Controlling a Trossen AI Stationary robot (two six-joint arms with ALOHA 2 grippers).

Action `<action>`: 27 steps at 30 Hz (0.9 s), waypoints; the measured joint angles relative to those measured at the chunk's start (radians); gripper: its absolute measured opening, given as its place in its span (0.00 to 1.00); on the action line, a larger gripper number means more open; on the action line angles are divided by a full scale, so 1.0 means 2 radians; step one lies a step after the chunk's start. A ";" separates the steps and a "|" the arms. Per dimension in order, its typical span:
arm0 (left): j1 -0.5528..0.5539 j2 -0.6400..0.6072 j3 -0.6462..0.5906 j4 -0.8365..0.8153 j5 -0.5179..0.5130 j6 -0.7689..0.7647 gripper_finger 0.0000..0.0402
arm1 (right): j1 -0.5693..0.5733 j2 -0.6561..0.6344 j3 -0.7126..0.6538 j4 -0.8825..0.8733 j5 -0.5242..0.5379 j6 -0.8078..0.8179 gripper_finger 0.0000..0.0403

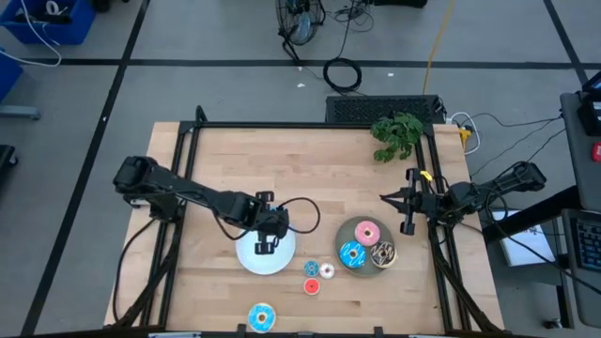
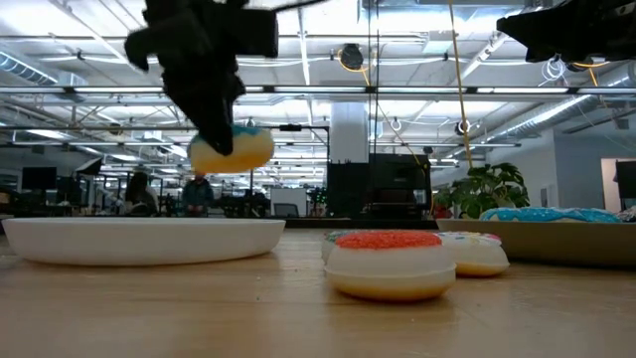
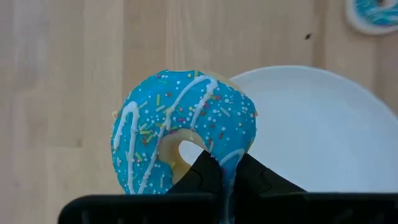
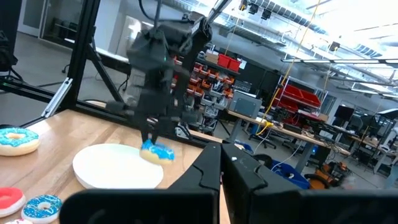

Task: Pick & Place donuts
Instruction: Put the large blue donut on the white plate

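The left gripper (image 3: pixel 225 167) hangs just above the white plate (image 1: pixel 280 260), near the middle of the desk's (image 1: pixel 282 169) front half, with its fingers pinching a blue-iced donut (image 3: pixel 184 127) by the rim, clear of the plate. The right gripper (image 1: pixel 387 199) waits by the desk's right edge, fingers pressed together on nothing. On the grey plate (image 1: pixel 351 229) lie a pink donut (image 1: pixel 367 232), a blue donut (image 1: pixel 352 254) and a brown donut (image 1: pixel 382 253). Three tiny donuts (image 1: pixel 319 278) sit between the plates. Another blue one (image 1: pixel 262 317) lies at the front edge.
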 joint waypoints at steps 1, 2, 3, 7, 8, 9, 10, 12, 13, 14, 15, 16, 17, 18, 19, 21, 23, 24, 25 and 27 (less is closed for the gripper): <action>0.000 0.000 -0.011 0.011 0.000 -0.002 0.05 | 0.000 0.000 0.000 0.000 0.000 0.000 0.00; 0.000 0.000 -0.021 0.023 0.004 -0.003 0.05 | 0.000 0.000 0.000 0.000 0.000 0.000 0.00; 0.000 0.000 -0.030 0.035 0.010 -0.004 0.06 | 0.000 0.000 0.000 0.000 0.000 0.000 0.00; -0.001 0.000 -0.055 0.055 0.015 -0.017 0.03 | 0.000 0.000 0.000 0.000 0.000 0.000 0.00; -0.001 0.000 -0.057 0.060 0.015 -0.019 0.03 | 0.000 0.000 0.000 0.000 0.000 0.000 0.00; -0.001 0.000 -0.058 0.063 0.015 -0.022 0.03 | 0.000 0.000 0.000 0.000 0.000 0.000 0.00; 0.000 0.000 -0.058 0.065 0.015 -0.026 0.03 | 0.000 0.000 0.000 0.000 0.000 0.000 0.00; -0.002 0.006 -0.058 0.069 0.015 -0.034 0.03 | 0.000 0.000 0.000 0.000 0.000 -0.003 0.00; -0.005 0.009 -0.058 0.069 0.015 -0.037 0.04 | 0.000 0.000 0.000 0.000 0.000 -0.005 0.00; -0.006 0.012 -0.059 0.068 0.015 -0.040 0.05 | 0.000 0.000 0.000 0.000 0.000 -0.007 0.00; -0.009 0.016 -0.059 0.067 0.015 -0.041 0.06 | 0.000 0.000 0.000 0.000 0.000 -0.008 0.00; -0.010 0.020 -0.059 0.068 0.014 -0.044 0.06 | 0.000 0.000 0.000 0.000 0.000 -0.008 0.00; -0.012 0.024 -0.059 0.067 0.013 -0.045 0.06 | 0.000 0.000 0.000 0.000 0.000 -0.008 0.00; -0.013 0.030 -0.059 0.065 0.013 -0.049 0.06 | 0.000 0.000 0.000 0.000 0.000 -0.008 0.00; -0.013 0.035 -0.059 0.063 0.013 -0.052 0.05 | 0.000 0.000 0.000 0.000 0.001 -0.008 0.00; -0.012 0.044 -0.059 0.064 0.013 -0.055 0.03 | 0.000 0.001 0.000 0.000 0.001 -0.010 0.00; -0.012 0.048 -0.059 0.064 0.013 -0.055 0.03 | 0.000 0.001 0.000 0.000 0.001 -0.010 0.00; -0.012 0.050 -0.059 0.065 0.013 -0.055 0.03 | 0.000 0.000 0.000 0.000 0.001 -0.010 0.00; -0.012 0.051 -0.059 0.064 0.014 -0.055 0.03 | 0.000 0.001 0.000 0.000 0.001 -0.010 0.00; -0.012 0.052 -0.059 0.064 0.014 -0.056 0.05 | 0.000 0.000 0.000 0.000 0.001 -0.010 0.00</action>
